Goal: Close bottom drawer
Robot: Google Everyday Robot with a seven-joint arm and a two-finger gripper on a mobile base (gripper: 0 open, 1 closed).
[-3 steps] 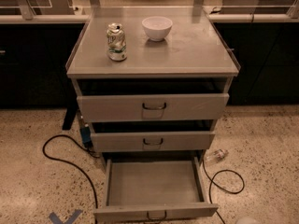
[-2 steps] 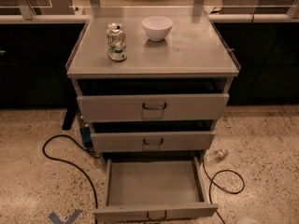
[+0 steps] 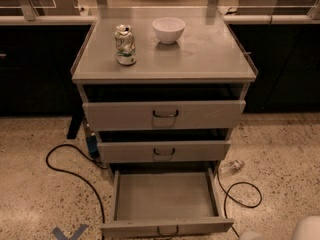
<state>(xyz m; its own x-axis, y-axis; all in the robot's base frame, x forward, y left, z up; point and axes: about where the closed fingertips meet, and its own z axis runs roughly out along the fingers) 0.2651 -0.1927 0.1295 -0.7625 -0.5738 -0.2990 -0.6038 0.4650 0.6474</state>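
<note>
Bottom drawer [image 3: 165,196]: lowest of three in the grey metal cabinet [image 3: 200,59], drawn far out towards the near edge of the scene, its shallow grey tray exposed from above. Its front panel, bearing a small dark wire handle [image 3: 167,231], faces near. The panel's long axis runs left to right; the tray's sides run near to far.

Above it, the middle drawer [image 3: 164,151] and the top drawer [image 3: 164,115] each show a dark gap over the front panel.

On the cabinet top stand a dented drink can [image 3: 125,45], upright at far left, and a white bowl [image 3: 168,29] to its right, the two apart.

On the speckled terrazzo floor [image 3: 35,204]:
- A black cable [image 3: 75,171] loops at the left, ending near the open drawer's left side.
- A second cable loop [image 3: 245,196] lies just right of the drawer.
- A clear plastic bottle [image 3: 231,167] lies on its side by the cabinet's right foot.
- A blue tape mark [image 3: 70,232] lies at near left.

Dark counters [image 3: 35,69] line the far wall.

A pale rounded form [image 3: 306,229] occupies the near right corner. I cannot make out the gripper, so I cannot tell how far open it is or what, if anything, it holds.
</note>
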